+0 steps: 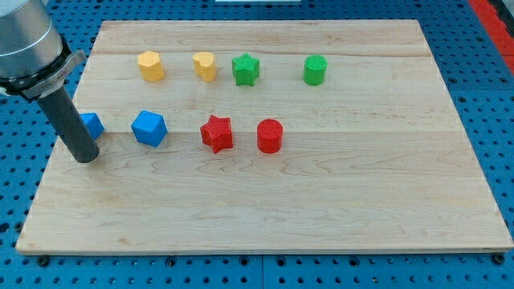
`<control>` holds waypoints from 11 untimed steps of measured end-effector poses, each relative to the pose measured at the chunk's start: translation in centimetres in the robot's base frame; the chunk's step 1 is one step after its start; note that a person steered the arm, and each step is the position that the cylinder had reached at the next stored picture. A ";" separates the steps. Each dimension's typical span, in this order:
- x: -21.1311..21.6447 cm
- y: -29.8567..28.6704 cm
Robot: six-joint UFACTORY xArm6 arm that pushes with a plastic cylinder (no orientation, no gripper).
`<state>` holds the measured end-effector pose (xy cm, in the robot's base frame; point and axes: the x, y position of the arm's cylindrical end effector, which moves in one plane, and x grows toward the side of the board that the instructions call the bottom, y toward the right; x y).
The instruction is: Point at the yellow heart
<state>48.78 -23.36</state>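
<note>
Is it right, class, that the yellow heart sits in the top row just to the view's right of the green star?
Not quite. In the camera view the yellow heart sits in the top row just to the view's left of the green star, not its right.

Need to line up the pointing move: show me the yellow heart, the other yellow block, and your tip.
yellow heart [205, 66], camera view, top face.
yellow hexagonal block [150, 65], camera view, middle of block.
my tip [86, 156], camera view, rod's lower end, beside the blue block [93, 124].
</note>
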 end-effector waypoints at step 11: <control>-10.4 17.0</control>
